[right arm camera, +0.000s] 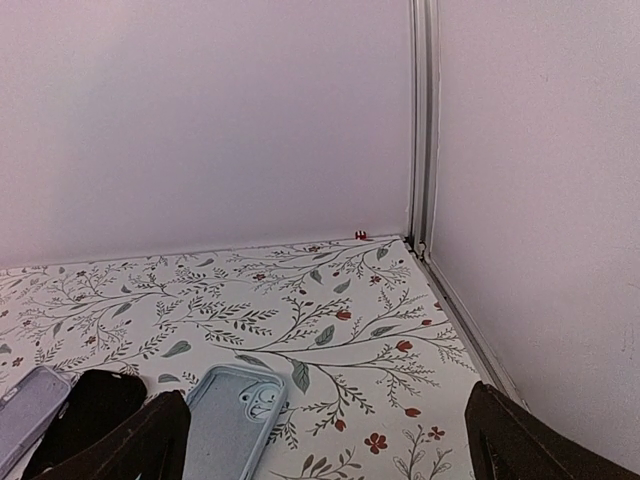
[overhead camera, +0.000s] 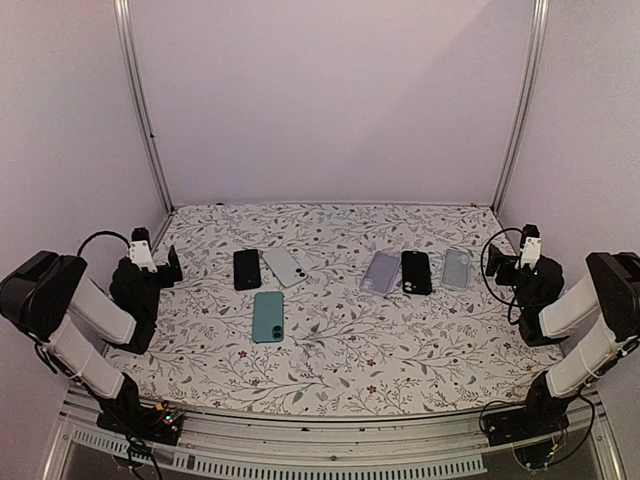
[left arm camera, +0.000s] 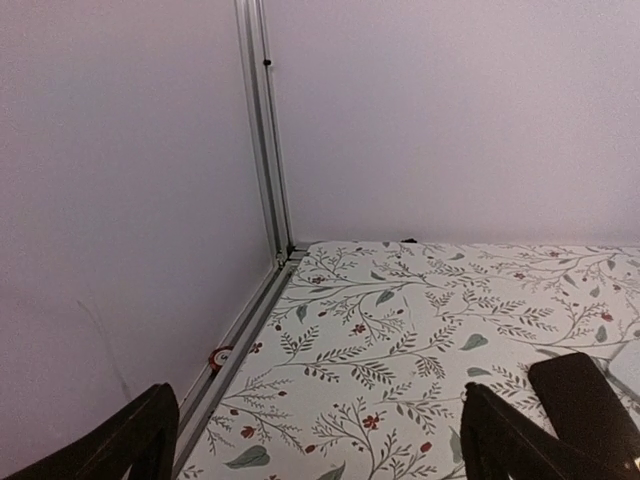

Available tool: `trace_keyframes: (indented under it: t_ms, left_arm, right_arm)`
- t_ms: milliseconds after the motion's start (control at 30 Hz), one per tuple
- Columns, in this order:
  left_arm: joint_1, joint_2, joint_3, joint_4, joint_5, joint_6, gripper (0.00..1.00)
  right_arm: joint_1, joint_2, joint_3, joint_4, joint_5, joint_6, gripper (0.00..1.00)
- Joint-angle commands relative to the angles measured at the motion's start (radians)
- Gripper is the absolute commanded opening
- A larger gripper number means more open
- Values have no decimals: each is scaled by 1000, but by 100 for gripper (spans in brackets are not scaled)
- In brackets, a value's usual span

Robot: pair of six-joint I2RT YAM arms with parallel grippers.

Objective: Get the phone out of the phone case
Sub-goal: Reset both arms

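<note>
Several phones and cases lie flat on the floral table. On the left are a black one [overhead camera: 246, 269], a white one [overhead camera: 283, 267] and a teal one [overhead camera: 267, 316]. On the right are a lilac case [overhead camera: 380, 272], a black one [overhead camera: 416, 272] and a light blue case [overhead camera: 456, 268]. The light blue case [right arm camera: 230, 420] lies open side up and empty. I cannot tell which case holds a phone. My left gripper [overhead camera: 172, 265] is open and empty, left of the black one [left arm camera: 585, 405]. My right gripper [overhead camera: 495, 262] is open and empty, right of the light blue case.
White walls enclose the table on three sides, with aluminium posts in the back corners [left arm camera: 265, 130] [right arm camera: 422, 120]. A rail [left arm camera: 235, 340] runs along the left edge. The black [right arm camera: 85, 410] and lilac [right arm camera: 25, 410] cases show in the right wrist view.
</note>
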Motion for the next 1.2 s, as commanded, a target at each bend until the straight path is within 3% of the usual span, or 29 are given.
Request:
trace_keyframes:
  t_ms: [0, 167, 1167]
  left_arm:
    - [15, 25, -9, 70, 151, 42, 99]
    - [34, 25, 24, 3, 172, 31, 99]
    - [42, 35, 25, 17, 185, 32, 99]
  right_arm:
    - [4, 13, 13, 29, 15, -6, 99]
    - [5, 14, 14, 29, 14, -7, 99]
    - [5, 15, 18, 26, -42, -43, 99]
